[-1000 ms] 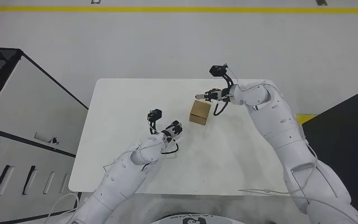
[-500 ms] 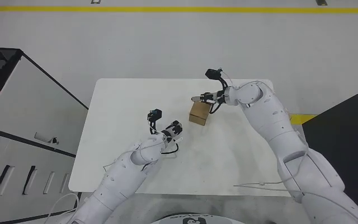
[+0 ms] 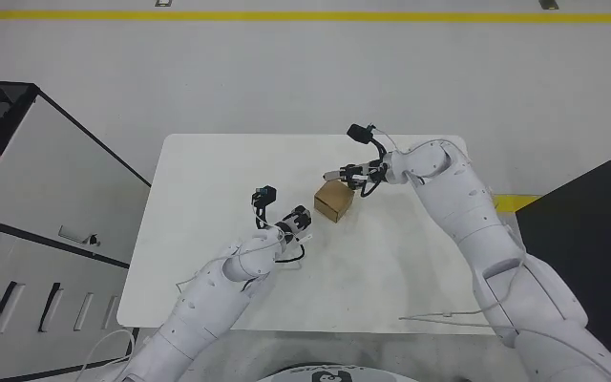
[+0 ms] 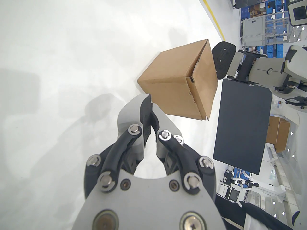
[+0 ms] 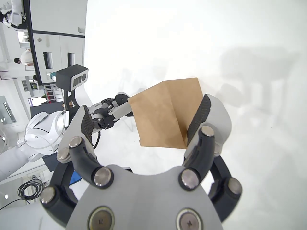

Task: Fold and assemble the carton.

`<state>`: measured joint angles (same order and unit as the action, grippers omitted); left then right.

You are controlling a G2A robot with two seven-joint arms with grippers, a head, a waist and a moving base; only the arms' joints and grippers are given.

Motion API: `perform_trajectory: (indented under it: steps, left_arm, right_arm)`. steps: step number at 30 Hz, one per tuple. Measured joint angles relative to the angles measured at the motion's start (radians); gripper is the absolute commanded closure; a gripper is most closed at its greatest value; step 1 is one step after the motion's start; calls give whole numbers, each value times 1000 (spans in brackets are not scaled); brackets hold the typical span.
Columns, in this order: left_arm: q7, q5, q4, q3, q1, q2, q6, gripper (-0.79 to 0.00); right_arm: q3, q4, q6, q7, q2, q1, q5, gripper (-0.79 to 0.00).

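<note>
Nearest the robot: left gripper [image 4: 149, 117], fingers drawn together with nothing between the pads, low over the white table [image 3: 210, 191], tips just beside a lower corner of the carton [image 3: 332, 201]; contact not discernible.

Next outward: brown cardboard carton, folded up into a box shape, resting on the tabletop right of centre and turned at an angle to the table edges. On the face toward the left gripper, one flap seam slightly ajar along an edge.

Beyond the carton: right gripper [image 3: 336, 177], fingers spread wide, reaching in from the far right side. One ribbed pad [image 5: 200, 117] against an edge of the box, the opposite pad [image 5: 86, 123] well clear of the cardboard, hence no grasp. Carton between the two grippers, clamped by neither.

Farther out, past the table's far edge: pale grey floor crossed by a yellow line [image 3: 305, 15].

Off the table's left side: a grey cabinet [image 3: 57, 181] with dark trim.
</note>
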<state>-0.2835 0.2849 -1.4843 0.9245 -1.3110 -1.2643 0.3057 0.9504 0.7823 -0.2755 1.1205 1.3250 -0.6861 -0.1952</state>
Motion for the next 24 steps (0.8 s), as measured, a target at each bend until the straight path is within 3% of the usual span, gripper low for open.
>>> perform_trajectory:
  steps: [14,15,17,18,24]
  left_arm:
    - [0,0,0,0,0,0,0,-25]
    - [0,0,0,0,0,0,0,-274]
    - [1,0,-1,0,-1,0,-2,-588]
    - [6,2,-6,2,-4,0,-10,-785]
    - [3,50,-57,33,-32,11,-80,-785]
  right_arm:
    - [39,111,64,5,-31,-65,-11,-785]
    - [47,126,71,-8,-36,-72,-27,-785]
    - [62,149,80,-18,-45,-85,-39,-785]
    - [73,165,86,-23,-50,-94,-43,-785]
    - [135,230,123,-23,-77,-141,-43,-785]
